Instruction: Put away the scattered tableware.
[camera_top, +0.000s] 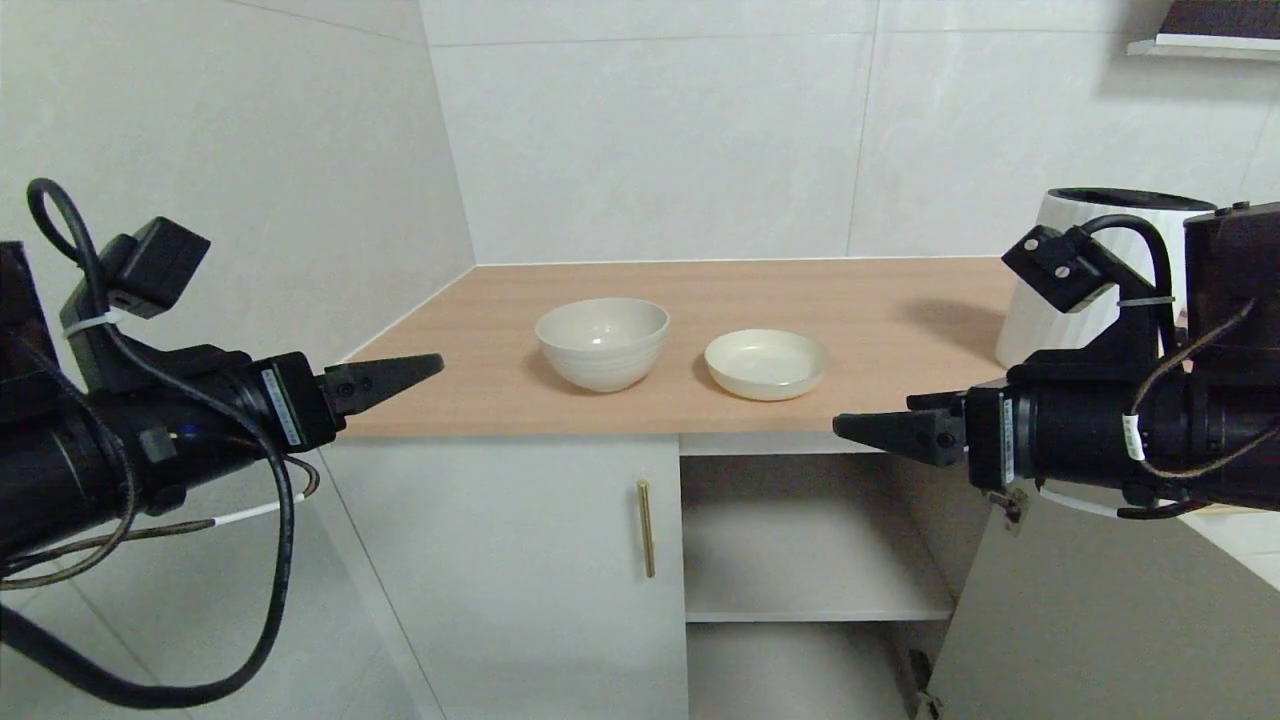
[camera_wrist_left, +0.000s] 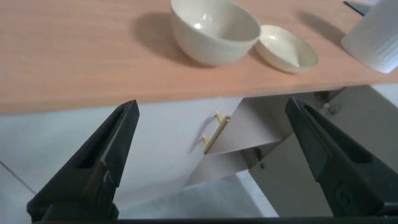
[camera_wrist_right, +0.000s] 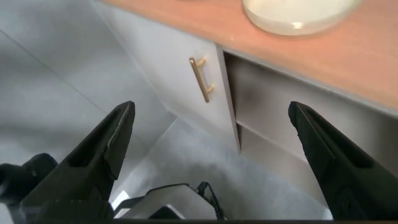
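A deep cream bowl (camera_top: 602, 343) and a shallow cream dish (camera_top: 766, 363) sit side by side, a little apart, on the wooden counter (camera_top: 880, 310). My left gripper (camera_top: 425, 365) hovers off the counter's front left corner, short of the bowl; its fingers stand wide open around nothing. In the left wrist view the bowl (camera_wrist_left: 214, 31) and dish (camera_wrist_left: 286, 48) lie beyond the open left gripper (camera_wrist_left: 211, 162). My right gripper (camera_top: 850, 428) hangs in front of the counter's front edge, right of the dish. It is open and empty (camera_wrist_right: 214, 162), with the dish (camera_wrist_right: 295, 12) beyond it.
Under the counter, the left cabinet door is closed, with a brass handle (camera_top: 647, 528). The right door (camera_top: 1080, 610) is swung open, baring a shelf (camera_top: 810, 560). A white appliance (camera_top: 1080, 270) stands at the counter's right end. Tiled walls close off the left and back.
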